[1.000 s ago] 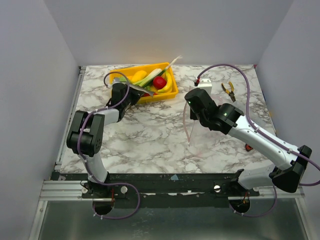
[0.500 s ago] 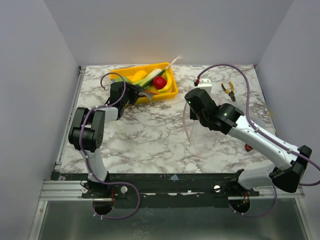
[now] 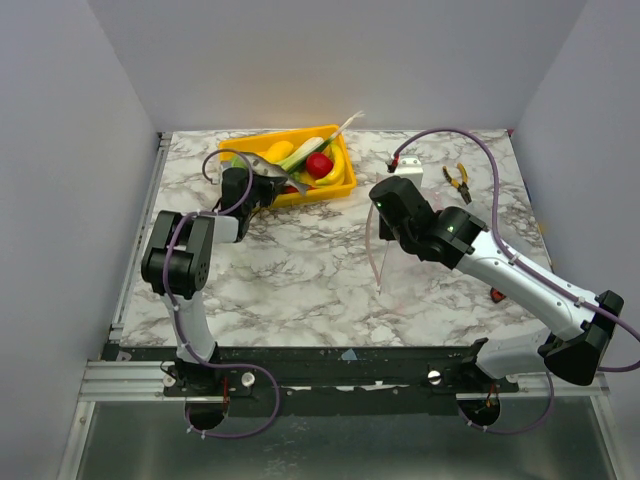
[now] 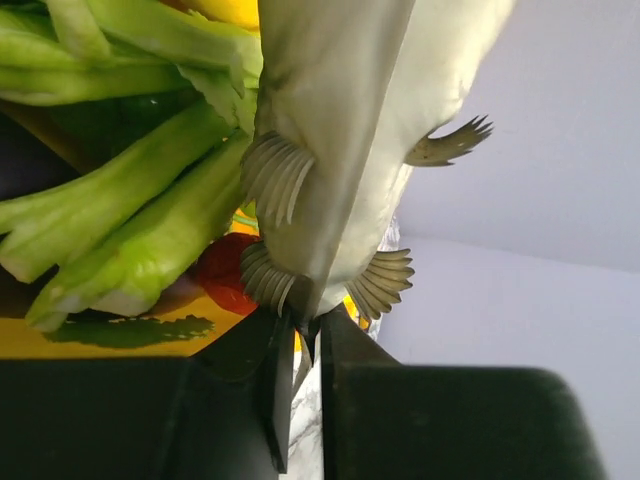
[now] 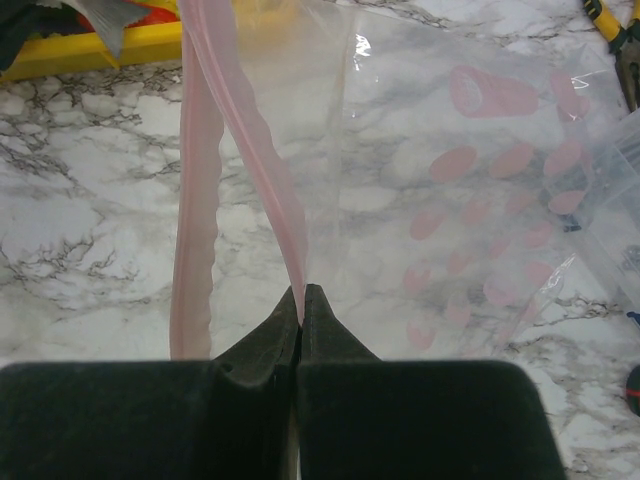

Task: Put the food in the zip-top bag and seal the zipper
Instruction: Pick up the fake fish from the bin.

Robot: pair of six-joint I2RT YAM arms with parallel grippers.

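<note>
My left gripper (image 3: pixel 260 180) is shut on the tail of the grey fish (image 3: pixel 272 170) and holds it over the near left corner of the yellow tray (image 3: pixel 351 178). In the left wrist view the fish (image 4: pixel 330 120) hangs from my closed gripper (image 4: pixel 300 335), beside the green leeks (image 4: pixel 130 230) and the red fruit (image 4: pixel 222 278). The red fruit (image 3: pixel 319 165) and the leeks (image 3: pixel 298 155) lie in the tray. My right gripper (image 5: pixel 301 300) is shut on the pink zipper (image 5: pixel 268 175) of the clear zip-top bag (image 5: pixel 460 210), whose mouth gapes. The zipper (image 3: pixel 376 262) hangs mid-table.
A clear plastic box (image 3: pixel 406 170) and yellow-handled pliers (image 3: pixel 458 180) lie at the back right, behind the bag. A small red object (image 3: pixel 497 293) sits by the right arm. The tray's near wall (image 5: pixel 110 48) shows beyond the bag's mouth.
My left gripper has just closed on the fish. The right arm and the bag have not moved.
</note>
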